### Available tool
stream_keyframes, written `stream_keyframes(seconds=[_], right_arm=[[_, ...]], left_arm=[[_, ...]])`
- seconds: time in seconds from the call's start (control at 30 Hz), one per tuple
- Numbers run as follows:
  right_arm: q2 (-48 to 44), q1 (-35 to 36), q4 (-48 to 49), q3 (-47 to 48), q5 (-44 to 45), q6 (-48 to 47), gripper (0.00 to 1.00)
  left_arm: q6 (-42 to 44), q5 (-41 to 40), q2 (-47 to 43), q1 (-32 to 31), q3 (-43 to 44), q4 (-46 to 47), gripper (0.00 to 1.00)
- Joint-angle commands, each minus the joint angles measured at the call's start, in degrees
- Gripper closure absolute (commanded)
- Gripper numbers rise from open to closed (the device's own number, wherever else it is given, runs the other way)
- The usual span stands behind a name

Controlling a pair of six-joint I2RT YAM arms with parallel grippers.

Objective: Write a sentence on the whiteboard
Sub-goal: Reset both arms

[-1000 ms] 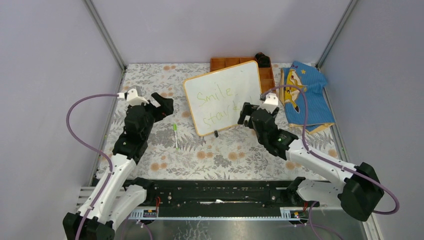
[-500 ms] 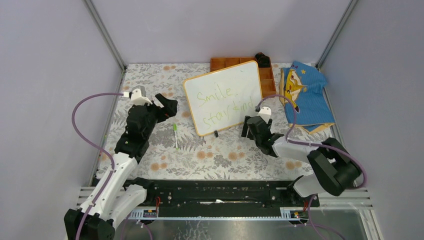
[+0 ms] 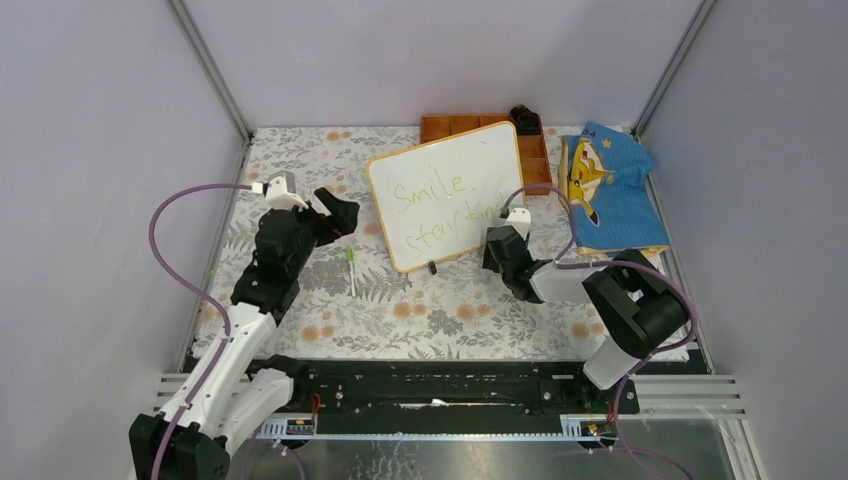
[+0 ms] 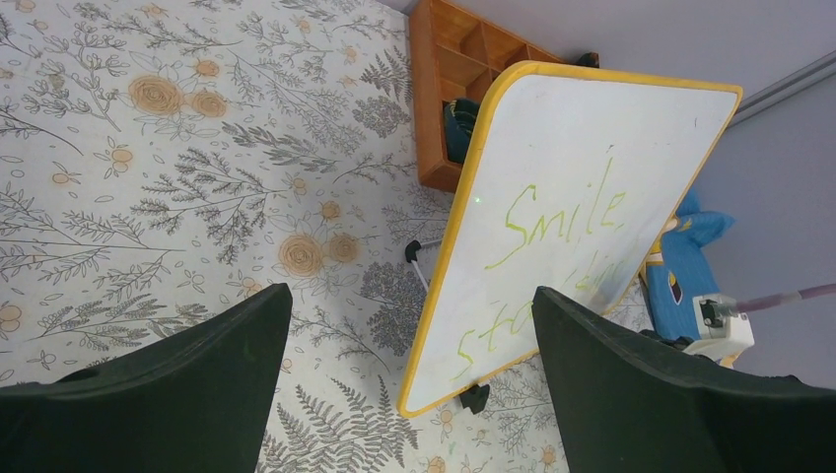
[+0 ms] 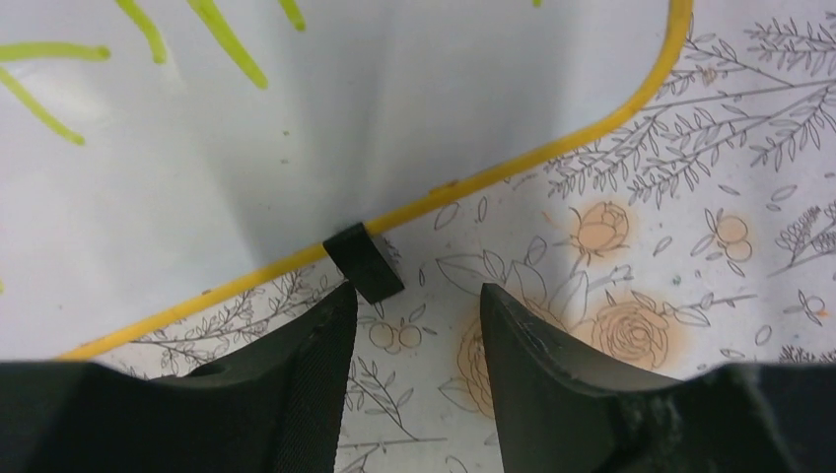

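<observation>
The whiteboard (image 3: pixel 450 195) stands tilted at the back middle of the table, orange-framed, on small black feet. The sentence (image 3: pixel 440 205) in yellow-green reads "Smile stay kind" in two lines. My left gripper (image 3: pixel 335 215) hovers left of the board, wide open and empty; its wrist view shows the whiteboard (image 4: pixel 582 197) and the sentence (image 4: pixel 562 212) ahead. My right gripper (image 3: pixel 497 245) is low at the board's near right corner. Its jaws (image 5: pixel 416 291) are partly apart with nothing between them, just short of a black foot (image 5: pixel 363 261). A green marker (image 3: pixel 351 270) lies on the cloth.
An orange compartment tray (image 3: pixel 470 127) sits behind the board, with a black object (image 3: pixel 525 118) at its right end. A blue printed cloth (image 3: pixel 605 190) lies at the back right. Grey walls close in the floral-covered table (image 3: pixel 420 310).
My right arm has lowered its gripper almost to the table by the board's near right corner, and its jaws have narrowed. The left gripper shifted slightly right.
</observation>
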Motion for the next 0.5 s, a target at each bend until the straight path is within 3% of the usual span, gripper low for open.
stream_keyframes(seconds=[0.0,0.47], right_arm=[[2.45,-0.68,3.85,3.18,0.11,-2.5,0.46],[3.91,-0.7,5.69,3.16,-5.21,-3.42,0.61]], left_arm=[[1.07,0.65,-0.13,-0.2,0.23,1.78,0.02],[0.81,1.38,0.48,-0.37,0.23,1.78,0.02]])
